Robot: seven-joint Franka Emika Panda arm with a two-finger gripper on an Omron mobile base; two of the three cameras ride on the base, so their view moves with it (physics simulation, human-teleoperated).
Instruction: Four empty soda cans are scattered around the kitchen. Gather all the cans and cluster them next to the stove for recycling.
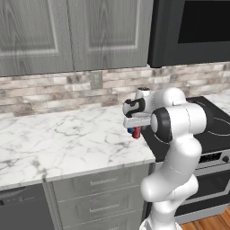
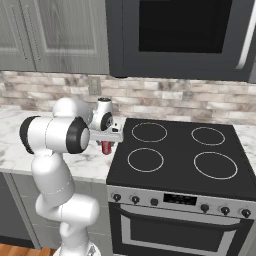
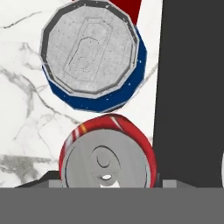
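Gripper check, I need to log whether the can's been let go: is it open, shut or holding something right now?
Gripper: cannot be told; it sits over the red can beside the stove.

Grey panelled cabinets (image 1: 67, 31) above a brick wall (image 1: 54, 92) and marble counter (image 1: 58, 139).

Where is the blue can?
The blue can stands on the marble counter beside the stove, right next to a red can.

red can (image 3: 107, 153) with white stripes, blue can (image 3: 94, 61) with grey top — white marble counter (image 3: 26, 113) veined grey, black stove (image 3: 188, 87)
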